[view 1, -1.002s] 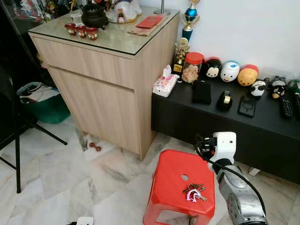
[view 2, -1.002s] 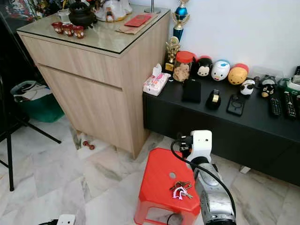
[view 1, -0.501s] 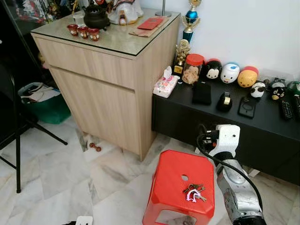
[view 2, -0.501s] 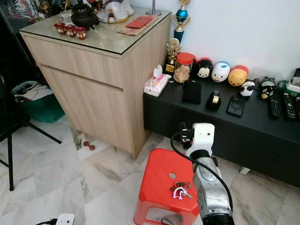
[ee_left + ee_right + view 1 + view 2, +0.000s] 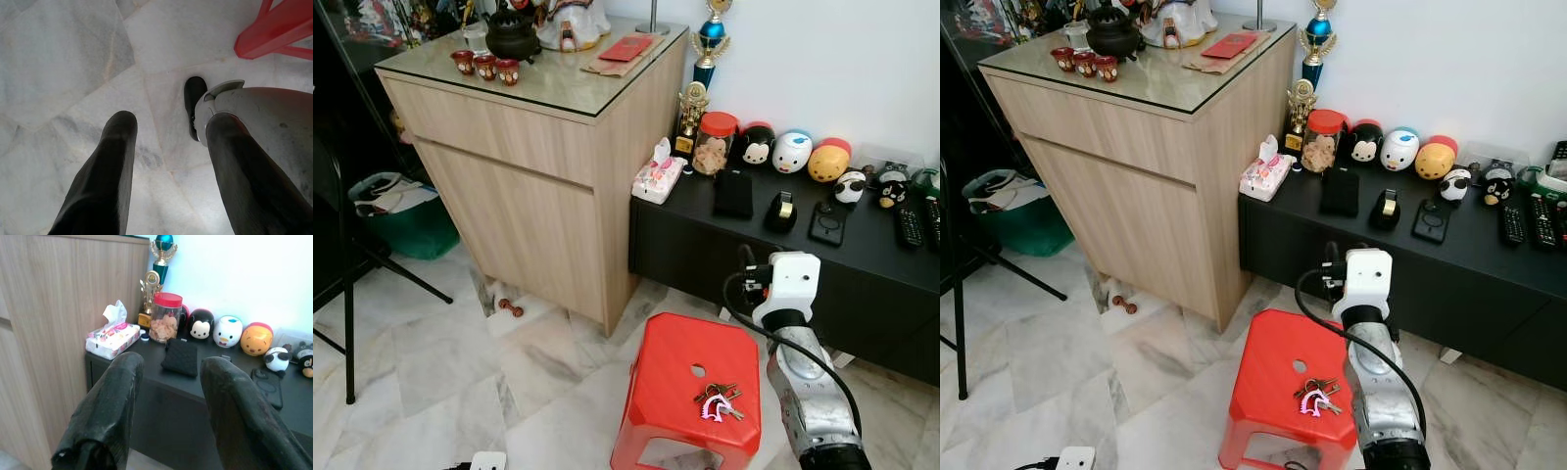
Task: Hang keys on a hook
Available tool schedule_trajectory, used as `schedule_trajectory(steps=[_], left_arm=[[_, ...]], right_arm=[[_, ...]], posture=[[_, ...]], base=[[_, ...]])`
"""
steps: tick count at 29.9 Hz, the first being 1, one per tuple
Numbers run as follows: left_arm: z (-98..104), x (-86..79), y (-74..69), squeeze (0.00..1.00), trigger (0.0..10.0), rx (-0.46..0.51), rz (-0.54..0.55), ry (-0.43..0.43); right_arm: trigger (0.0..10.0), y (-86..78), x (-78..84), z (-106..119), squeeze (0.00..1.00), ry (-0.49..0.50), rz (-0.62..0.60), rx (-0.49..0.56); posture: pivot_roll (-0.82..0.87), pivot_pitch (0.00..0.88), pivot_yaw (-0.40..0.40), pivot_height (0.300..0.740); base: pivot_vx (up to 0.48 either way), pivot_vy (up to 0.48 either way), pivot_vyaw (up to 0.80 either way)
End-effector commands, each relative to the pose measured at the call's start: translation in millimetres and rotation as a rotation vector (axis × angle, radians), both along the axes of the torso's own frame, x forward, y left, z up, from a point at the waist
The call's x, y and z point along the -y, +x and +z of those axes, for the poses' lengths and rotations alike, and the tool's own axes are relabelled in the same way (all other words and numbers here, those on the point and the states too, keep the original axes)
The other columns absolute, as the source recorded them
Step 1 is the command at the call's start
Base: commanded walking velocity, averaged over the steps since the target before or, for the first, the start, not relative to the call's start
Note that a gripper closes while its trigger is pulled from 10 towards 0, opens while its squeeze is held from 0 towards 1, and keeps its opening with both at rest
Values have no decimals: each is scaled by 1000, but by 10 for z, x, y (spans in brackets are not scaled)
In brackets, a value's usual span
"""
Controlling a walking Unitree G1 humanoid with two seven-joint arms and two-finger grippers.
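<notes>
Keys (image 5: 716, 399) flat on red stool (image 5: 677, 364), bunch lying crosswise.

Keys (image 5: 717, 399): small bunch of metal keys with a pink tag or fob, lying flat in a loose heap on top of the red stool (image 5: 675, 372), near its right front edge. They sit below the raised right gripper (image 5: 168, 382), just left of its arm, untouched.

Two black fingers (image 5: 105, 406) stand apart, nothing between them; past them, a cookie jar (image 5: 165, 317) sits on the black shelf (image 5: 195, 382); tissues (image 5: 111, 339) lie just beside the jar.
</notes>
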State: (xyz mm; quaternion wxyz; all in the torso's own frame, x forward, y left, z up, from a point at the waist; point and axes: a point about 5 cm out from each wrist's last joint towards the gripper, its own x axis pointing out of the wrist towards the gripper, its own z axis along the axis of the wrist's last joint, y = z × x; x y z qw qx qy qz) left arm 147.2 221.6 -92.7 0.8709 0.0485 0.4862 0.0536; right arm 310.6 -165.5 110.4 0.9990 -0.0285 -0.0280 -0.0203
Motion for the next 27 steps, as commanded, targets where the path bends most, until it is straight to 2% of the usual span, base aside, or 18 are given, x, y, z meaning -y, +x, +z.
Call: schedule_trajectory(steps=[1, 13, 27], left_arm=[[-12, -27, -49, 0, 10000, -10, 3, 11], [-15, -39, -61, 0, 10000, -12, 38, 1], [-17, -21, -55, 0, 10000, -10, 43, -16]], right_arm=[[10000, 1, -35, -1, 0, 13, 5, -2], [10000, -50, -22, -82, 0, 11, -17, -23], [10000, -63, -8, -126, 0, 27, -37, -42]], posture=[[103, 75, -19, 710], [99, 82, -11, 636], [102, 88, -10, 636]], base=[[0, 0, 0], [0, 0, 0], [0, 0, 0]])
